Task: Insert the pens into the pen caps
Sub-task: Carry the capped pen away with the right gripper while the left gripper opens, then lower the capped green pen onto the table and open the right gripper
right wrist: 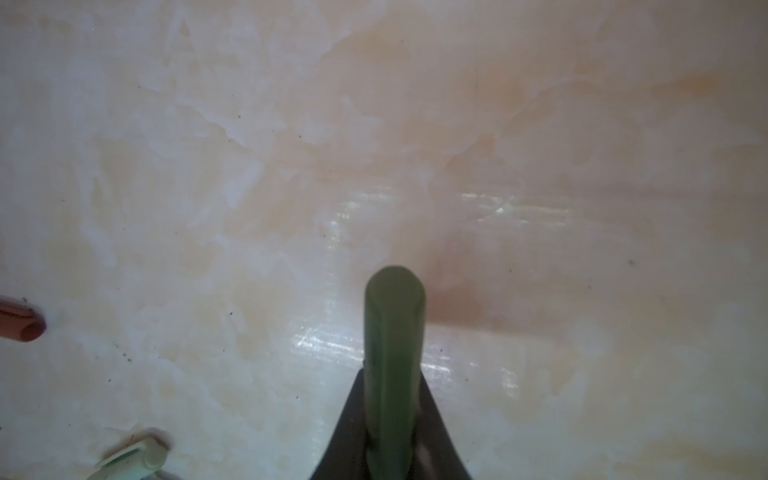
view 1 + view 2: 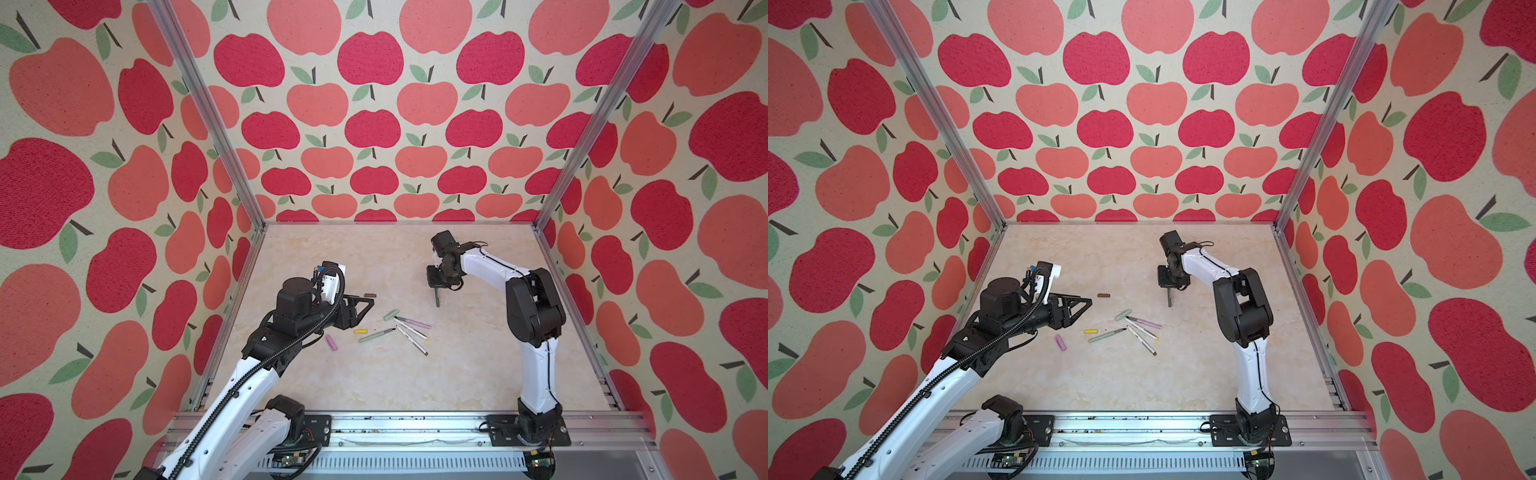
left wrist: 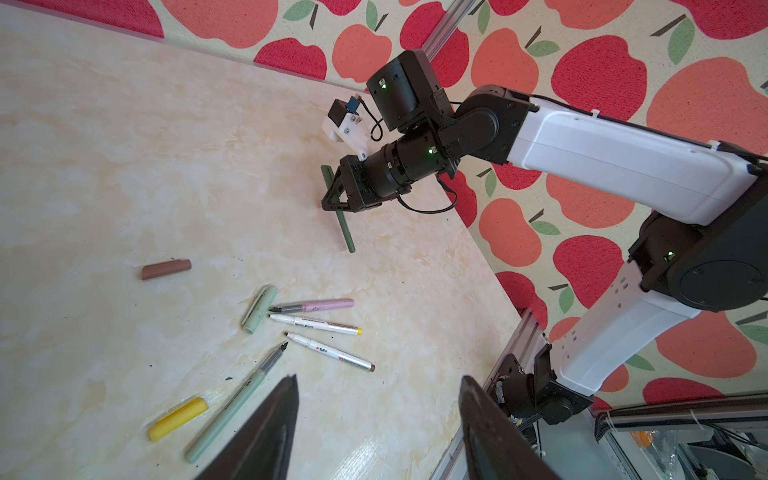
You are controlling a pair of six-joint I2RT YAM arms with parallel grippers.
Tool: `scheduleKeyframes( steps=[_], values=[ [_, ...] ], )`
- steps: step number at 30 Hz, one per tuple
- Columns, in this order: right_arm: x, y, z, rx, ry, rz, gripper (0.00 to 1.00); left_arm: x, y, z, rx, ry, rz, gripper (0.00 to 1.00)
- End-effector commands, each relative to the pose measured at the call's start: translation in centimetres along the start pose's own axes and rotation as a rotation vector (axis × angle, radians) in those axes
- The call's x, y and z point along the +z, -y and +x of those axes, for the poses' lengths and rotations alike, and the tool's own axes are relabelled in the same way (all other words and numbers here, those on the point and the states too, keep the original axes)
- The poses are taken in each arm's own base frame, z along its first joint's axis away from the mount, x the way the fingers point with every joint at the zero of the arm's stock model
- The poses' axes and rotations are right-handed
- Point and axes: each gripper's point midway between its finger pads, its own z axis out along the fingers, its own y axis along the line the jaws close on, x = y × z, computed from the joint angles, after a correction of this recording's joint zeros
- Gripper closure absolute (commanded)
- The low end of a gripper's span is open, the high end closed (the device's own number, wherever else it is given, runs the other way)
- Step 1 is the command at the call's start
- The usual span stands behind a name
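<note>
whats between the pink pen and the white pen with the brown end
The white pen with the yellow end lies between them. Clearest in the left wrist view; both top views show it too.

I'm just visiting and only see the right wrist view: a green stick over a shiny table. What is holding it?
Observer: The right gripper, shut on it. It is the dark green pen, hanging down toward the table.
Operator: Is the other arm busy too?
Observer: No. The left gripper hovers open and empty.
Operator: Are more pens around?
Observer: Four lie uncapped in a cluster: a pink pen, a pale green pen and two white pens.
</note>
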Motion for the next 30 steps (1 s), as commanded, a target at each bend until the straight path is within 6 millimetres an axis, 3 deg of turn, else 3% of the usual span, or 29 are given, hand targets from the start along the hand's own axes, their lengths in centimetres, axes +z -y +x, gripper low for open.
scheduleKeyframes(
  steps=[1, 18, 30],
  values=[
    [0.1, 0.6, -0.7, -0.017, 0.002, 0.018, 0.87, 0.1, -0.6, 0.1, -0.026, -0.011, -0.025, 0.37],
    [2.2, 2.3, -3.2, 0.034, 0.004, 0.026, 0.79, 1.3, -0.7, -0.6, -0.032, -0.026, -0.018, 0.38],
    [3.0, 2.7, -2.8, 0.035, -0.013, 0.042, 0.71, 1.2, -0.5, -1.1, -0.028, -0.028, -0.017, 0.38]
  ],
)
